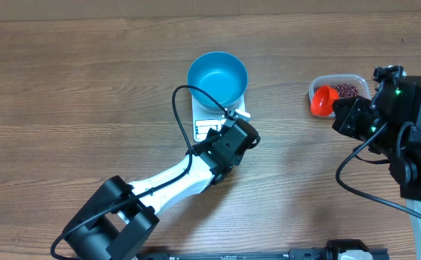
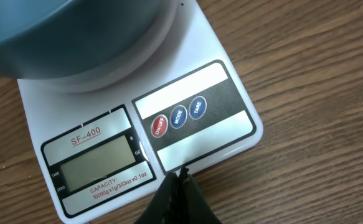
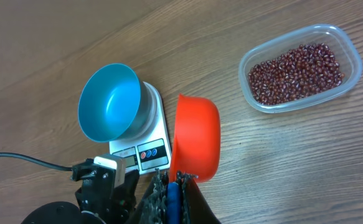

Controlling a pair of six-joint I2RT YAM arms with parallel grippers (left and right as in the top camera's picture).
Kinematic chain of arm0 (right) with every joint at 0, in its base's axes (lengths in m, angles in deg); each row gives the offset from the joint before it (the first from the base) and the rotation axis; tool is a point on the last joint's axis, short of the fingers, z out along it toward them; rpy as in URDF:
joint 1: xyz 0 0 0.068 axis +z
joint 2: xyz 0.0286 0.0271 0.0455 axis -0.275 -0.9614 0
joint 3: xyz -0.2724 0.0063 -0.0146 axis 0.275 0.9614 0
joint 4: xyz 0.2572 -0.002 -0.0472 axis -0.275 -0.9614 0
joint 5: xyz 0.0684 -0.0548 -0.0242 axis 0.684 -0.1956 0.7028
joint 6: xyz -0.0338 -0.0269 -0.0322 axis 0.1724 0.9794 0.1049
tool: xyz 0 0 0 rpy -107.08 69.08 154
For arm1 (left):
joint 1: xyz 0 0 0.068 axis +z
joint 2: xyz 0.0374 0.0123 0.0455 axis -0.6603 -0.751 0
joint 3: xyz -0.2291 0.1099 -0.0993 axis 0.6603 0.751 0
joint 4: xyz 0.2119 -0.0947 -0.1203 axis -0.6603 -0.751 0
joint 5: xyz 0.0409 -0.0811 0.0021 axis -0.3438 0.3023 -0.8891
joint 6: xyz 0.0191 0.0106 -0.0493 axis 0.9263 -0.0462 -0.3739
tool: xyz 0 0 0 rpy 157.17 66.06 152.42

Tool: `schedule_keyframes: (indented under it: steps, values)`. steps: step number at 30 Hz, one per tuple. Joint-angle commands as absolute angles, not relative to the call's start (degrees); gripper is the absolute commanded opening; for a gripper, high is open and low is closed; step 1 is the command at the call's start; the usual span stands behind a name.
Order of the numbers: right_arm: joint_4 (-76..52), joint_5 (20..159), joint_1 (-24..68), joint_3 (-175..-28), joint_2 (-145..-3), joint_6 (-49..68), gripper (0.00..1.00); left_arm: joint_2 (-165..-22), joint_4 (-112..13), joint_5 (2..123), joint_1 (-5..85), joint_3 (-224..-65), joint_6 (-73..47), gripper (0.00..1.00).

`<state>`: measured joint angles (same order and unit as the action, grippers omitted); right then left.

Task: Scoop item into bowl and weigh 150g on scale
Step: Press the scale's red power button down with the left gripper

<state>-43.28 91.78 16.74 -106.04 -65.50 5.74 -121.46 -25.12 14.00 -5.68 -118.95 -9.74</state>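
Starting at the frame's left, bare wood-grain worktop (image 1: 66, 87) runs to the middle. There the left gripper (image 2: 180, 177), its black tips pressed together and empty, hovers at the front edge of the scale (image 2: 193, 56), just short of the round buttons (image 2: 179, 118). The display (image 2: 97, 168) looks blank (so switching on and taring, by my reading, are not yet done). On the flat white plastic platform sits the bowl (image 1: 217, 76), deep, round and smooth blue, with nothing in it.

Further right, the right gripper (image 3: 176, 182) pinches the scoop (image 3: 197, 140), a glossy orange cup tipped on edge with no beans seen in it, between scale and tub (image 3: 352, 50). At far right that clear, round-cornered tub holds the beans (image 3: 296, 71), tiny maroon ovals in a loose layer. Scooping, pouring and weighing all remain.
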Motion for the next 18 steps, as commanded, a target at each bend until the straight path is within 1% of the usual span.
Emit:
schedule_keyframes:
  steps: [1,18]
  values:
    - [-43.0,91.6,16.5,-107.6,-65.2,6.2,0.04,-121.9,-24.2,13.9,-5.6,-118.4,-10.2,0.04]
    - [-43.0,92.3,16.5,-107.6,-65.2,6.2,0.04,-124.5,-20.7,9.4,-5.5,-118.3,-9.9,0.05]
